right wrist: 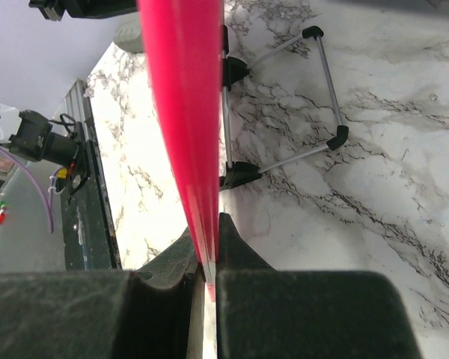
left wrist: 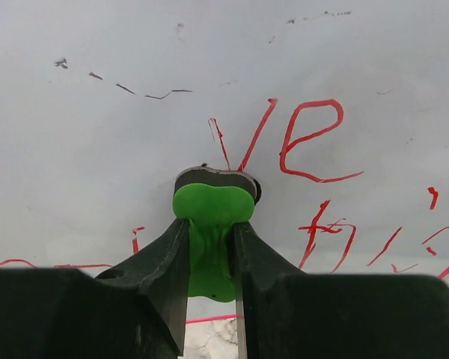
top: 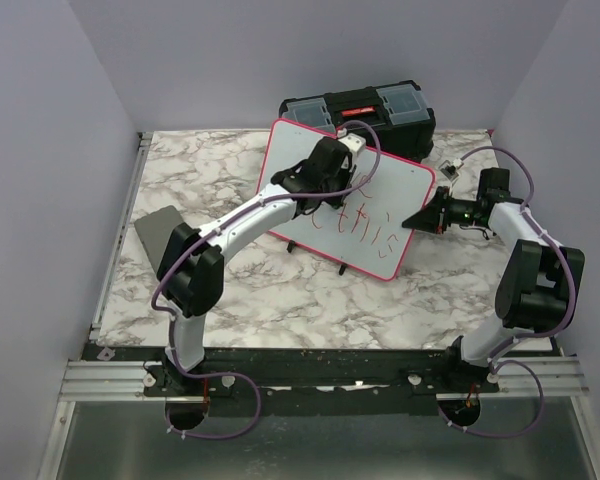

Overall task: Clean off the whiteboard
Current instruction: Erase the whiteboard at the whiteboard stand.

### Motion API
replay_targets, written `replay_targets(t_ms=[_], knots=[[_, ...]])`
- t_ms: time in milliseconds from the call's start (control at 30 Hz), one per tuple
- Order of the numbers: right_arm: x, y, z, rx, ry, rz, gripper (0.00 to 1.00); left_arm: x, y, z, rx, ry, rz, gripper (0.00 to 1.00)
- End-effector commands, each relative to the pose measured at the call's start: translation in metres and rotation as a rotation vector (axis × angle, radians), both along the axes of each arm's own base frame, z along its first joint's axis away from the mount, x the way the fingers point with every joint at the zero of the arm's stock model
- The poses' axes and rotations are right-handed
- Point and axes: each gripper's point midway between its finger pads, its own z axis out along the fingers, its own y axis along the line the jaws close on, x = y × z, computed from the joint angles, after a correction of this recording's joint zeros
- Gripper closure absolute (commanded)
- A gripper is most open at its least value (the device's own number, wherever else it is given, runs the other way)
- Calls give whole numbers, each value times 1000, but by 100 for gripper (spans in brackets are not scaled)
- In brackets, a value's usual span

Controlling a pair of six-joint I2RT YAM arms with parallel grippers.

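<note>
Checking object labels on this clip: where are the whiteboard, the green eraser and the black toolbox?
whiteboard (top: 293, 150): top external view, bare white surface near its upper left corner.
green eraser (left wrist: 209, 213): left wrist view, upper part of its green body.
black toolbox (top: 368, 103): top external view, middle of its lid.

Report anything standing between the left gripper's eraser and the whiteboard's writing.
Nothing visible does. The left gripper holds the green eraser, whose dark pad looks pressed to the whiteboard right beside the red writing. The right gripper pinches the pink-red rim, off to the side of the strokes.

Black-and-white arms (top: 250, 215), looping purple cables (top: 378, 150)
</note>
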Motion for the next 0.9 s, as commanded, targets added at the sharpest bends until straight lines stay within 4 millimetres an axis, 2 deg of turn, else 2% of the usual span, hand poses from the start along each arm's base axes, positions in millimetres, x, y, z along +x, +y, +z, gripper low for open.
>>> replay_targets(t_ms=[0,200,333,500,733,867], knots=[[1,4,22,15,-122,35,99,19,0,14,-77,24,33,100],[0,4,22,15,-124,34,99,40,-15,43,-152,-8,61,100],[1,4,21,15,-123,34,99,39,-28,42,-152,10,28,100],[1,4,20,15,-120,35,99,21,-31,13,-115,50,3,100],[1,4,19,16,-114,36,99,-3,-3,-34,-54,93,40,100],[1,4,19,16,-113,36,99,-8,5,-39,-37,87,42,100]])
